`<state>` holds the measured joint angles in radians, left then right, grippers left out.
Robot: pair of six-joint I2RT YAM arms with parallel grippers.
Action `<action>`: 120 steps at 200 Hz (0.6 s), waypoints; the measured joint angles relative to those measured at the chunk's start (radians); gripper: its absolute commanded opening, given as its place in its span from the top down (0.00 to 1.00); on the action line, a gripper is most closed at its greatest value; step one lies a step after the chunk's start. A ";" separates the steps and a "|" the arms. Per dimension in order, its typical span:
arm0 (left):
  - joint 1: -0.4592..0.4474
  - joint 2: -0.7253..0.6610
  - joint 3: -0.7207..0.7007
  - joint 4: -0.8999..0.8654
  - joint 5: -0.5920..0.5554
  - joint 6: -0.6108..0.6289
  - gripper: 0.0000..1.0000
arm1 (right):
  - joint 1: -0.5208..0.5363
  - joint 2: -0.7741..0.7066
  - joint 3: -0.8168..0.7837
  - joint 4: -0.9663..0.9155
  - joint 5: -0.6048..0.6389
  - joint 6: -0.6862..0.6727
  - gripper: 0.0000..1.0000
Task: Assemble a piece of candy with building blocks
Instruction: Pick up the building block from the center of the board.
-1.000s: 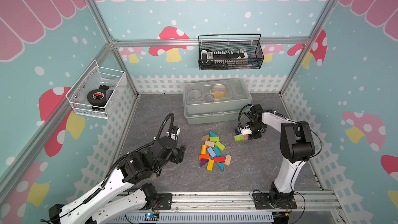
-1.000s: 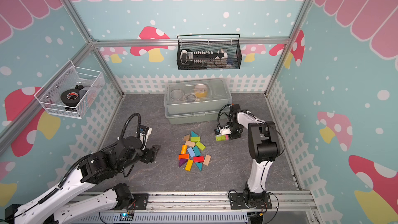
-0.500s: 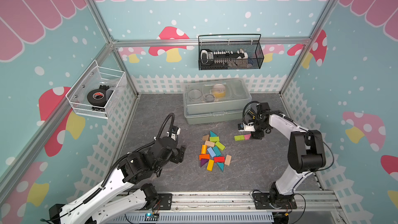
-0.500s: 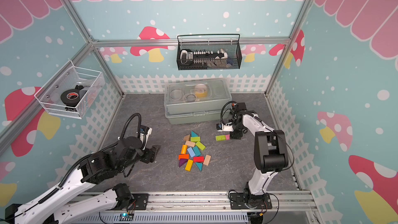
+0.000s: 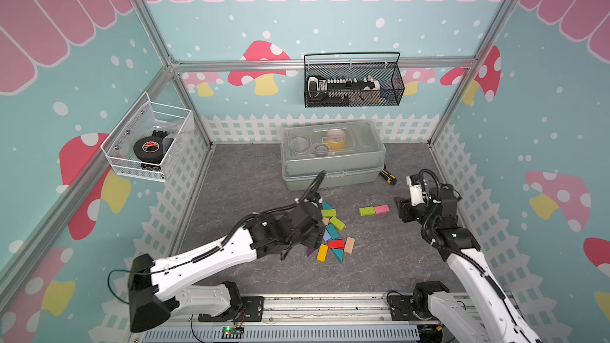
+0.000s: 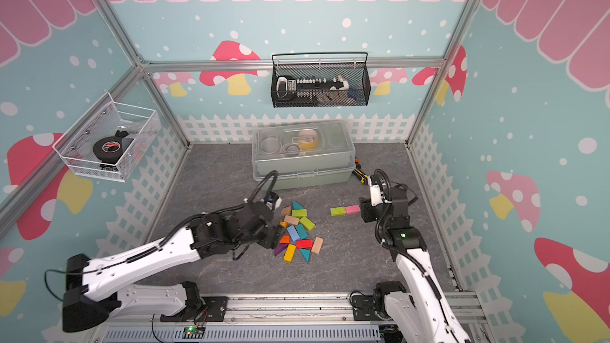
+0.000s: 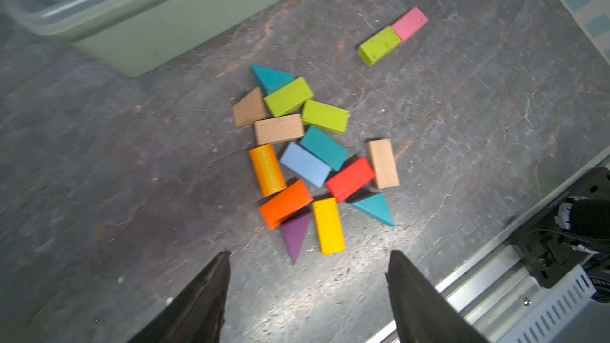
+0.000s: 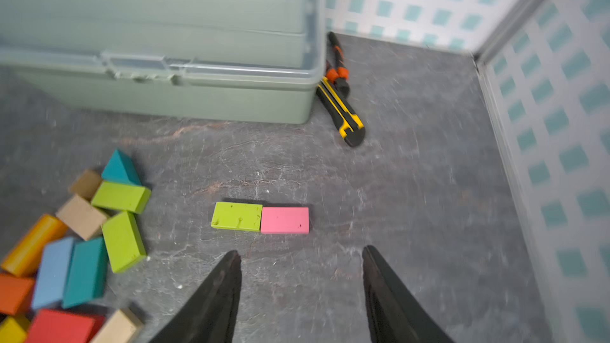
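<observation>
The building blocks (image 5: 333, 232) lie in a loose pile mid-table, bars and triangles in several colours, seen in both top views (image 6: 298, 229). My left gripper (image 7: 308, 254) hovers open over the pile's near-left edge (image 5: 313, 242), holding nothing. A purple triangle (image 7: 295, 235) and a yellow bar (image 7: 328, 226) lie just ahead of its tips. Apart to the right, a green bar (image 8: 237, 216) and a pink bar (image 8: 285, 220) lie end to end, touching. My right gripper (image 8: 301, 252) stands open and empty just right of the pink bar (image 5: 381, 209).
A grey-green lidded box (image 5: 331, 160) stands behind the pile. A yellow-black utility knife (image 8: 343, 110) lies at its right corner. A black wire basket (image 5: 353, 84) and a white basket with tape (image 5: 148, 146) hang on the walls. A metal rail (image 5: 297, 301) runs along the front.
My left arm has swung right, from beside the pile to over its edge. My right gripper has drawn back to the right, away from the green and pink pair.
</observation>
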<state>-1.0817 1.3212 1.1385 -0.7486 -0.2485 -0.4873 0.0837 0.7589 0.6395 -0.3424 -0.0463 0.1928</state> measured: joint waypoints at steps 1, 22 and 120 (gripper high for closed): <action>-0.002 0.008 0.004 0.002 0.001 0.000 0.29 | 0.000 -0.004 -0.002 -0.001 0.002 0.007 0.43; -0.044 0.227 0.130 0.046 0.034 -0.023 0.30 | 0.000 -0.100 -0.060 -0.039 0.056 0.201 0.46; -0.060 0.771 0.489 0.005 0.080 -0.088 0.36 | 0.000 -0.164 -0.272 -0.075 0.109 0.449 0.48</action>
<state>-1.1412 2.0926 1.6276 -0.7437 -0.1680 -0.5755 0.0841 0.5949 0.3672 -0.4175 0.0631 0.6418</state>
